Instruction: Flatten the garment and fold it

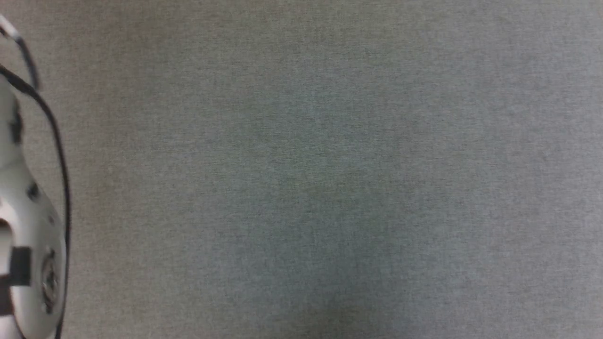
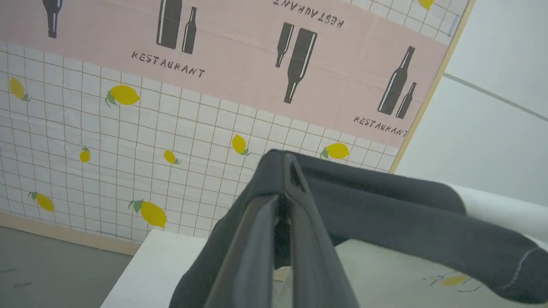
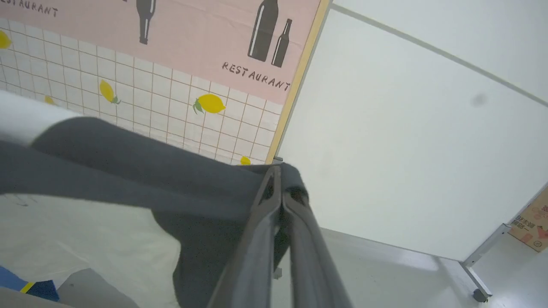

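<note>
Tension matters: left gripper (image 2: 286, 171) and right gripper (image 3: 279, 179) each pinch black cloth of the shirt (image 2: 385, 201); best lowered evenly, taut.

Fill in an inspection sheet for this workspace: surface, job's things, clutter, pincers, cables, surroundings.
Surface: plain grey surface in the head view.
Job's things: garment lifted, its black part spanning both pincers, white panel beside it.
Clutter: blue item with yellow stripe, unclear what.
Pincers: left pincer and right pincer each shut on the garment's black cloth.
Cables: black cable along a pale forearm.
Surroundings: lemon-print backdrop, white wall panel, cardboard box.
</note>
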Robot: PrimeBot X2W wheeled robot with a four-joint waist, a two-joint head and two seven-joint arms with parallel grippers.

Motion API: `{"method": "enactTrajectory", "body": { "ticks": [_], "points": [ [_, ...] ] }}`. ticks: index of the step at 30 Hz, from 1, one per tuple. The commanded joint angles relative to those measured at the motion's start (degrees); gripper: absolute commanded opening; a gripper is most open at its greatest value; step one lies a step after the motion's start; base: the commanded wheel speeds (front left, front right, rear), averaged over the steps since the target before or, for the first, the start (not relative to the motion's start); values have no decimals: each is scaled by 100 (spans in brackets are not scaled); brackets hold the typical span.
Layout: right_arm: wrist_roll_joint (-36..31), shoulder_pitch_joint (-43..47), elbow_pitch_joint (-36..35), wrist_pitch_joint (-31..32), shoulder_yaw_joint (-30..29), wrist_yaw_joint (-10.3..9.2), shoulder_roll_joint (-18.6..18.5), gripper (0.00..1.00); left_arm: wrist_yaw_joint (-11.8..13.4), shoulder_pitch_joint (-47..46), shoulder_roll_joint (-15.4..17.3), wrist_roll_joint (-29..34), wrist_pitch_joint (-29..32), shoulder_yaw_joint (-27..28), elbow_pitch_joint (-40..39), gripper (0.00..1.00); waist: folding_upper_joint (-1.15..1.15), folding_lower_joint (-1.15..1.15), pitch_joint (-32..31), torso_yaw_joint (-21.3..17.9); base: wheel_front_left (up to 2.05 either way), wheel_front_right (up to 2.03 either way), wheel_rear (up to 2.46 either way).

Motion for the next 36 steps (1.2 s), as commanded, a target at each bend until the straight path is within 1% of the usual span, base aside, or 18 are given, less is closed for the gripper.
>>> {"method": "enactTrajectory", "body": {
  "ticks": [1, 6, 10, 13, 14, 16, 19, 23, 25, 28, 32, 36],
  "points": [
    [111, 260, 124, -62, 27, -14, -75, 0, -33, 275, 75, 30, 56, -3, 125, 0, 0, -1, -25, 44, 0, 0, 0],
    [653, 1128, 353, -59, 421, -14, -196, 0, -172, 1232, 146, 22, 279, -171, 528, 0, 0, -1, -268, 93, 0, 0, 0],
    [1290, 2161, 143, 234, 772, -14, -420, 0, -308, 2257, 178, -53, 508, -301, 631, 0, 0, -1, -665, 148, 0, 0, 0],
    [1751, 3031, -279, 517, 852, -14, -570, 0, -334, 3054, 209, -79, 616, -369, 464, 0, 0, -1, -964, 179, 0, 0, 0],
    [1970, 3478, -546, 649, 847, -14, -624, 0, -335, 3466, 212, -122, 680, -381, 338, 0, 0, -1, -1105, 186, 0, 0, 0],
    [2240, 4155, -968, 836, 745, -14, -679, 0, -299, 4097, 187, -254, 770, -330, 74, 0, 0, -1, -1292, 194, 0, 0, 0],
    [2470, 5137, -1621, 1122, 456, -14, -639, 0, -214, 5036, 203, -356, 972, -323, -366, 0, 0, -1, -1549, 224, 0, 0, 0],
    [2463, 6371, -2496, 1469, -9, -14, -462, 0, -105, 6152, 160, -542, 1220, -309, -991, 0, 0, -1, -1842, 279, 0, 0, 0],
    [2423, 6900, -2881, 1616, -184, -14, -263, 0, -55, 6645, 103, -670, 1314, -286, -1292, 0, 0, -1, -1962, 277, 0, 0, 0],
    [2300, 7623, -3388, 1834, -421, -14, 63, 0, 41, 7310, 96, -704, 1450, -328, -1679, 0, 0, -1, -2103, 293, 0, 0, 0],
    [2138, 8327, -3891, 2061, -652, -14, 434, 0, 176, 7966, 102, -695, 1621, -405, -2053, 0, 0, -1, -2207, 312, 0, 0, 0],
    [1929, 8916, -4282, 2317, -759, -14, 692, 0, 225, 8470, 74, -771, 1697, -435, -2257, 0, 0, -1, -2281, 321, 0, 0, 0]
  ]
}}
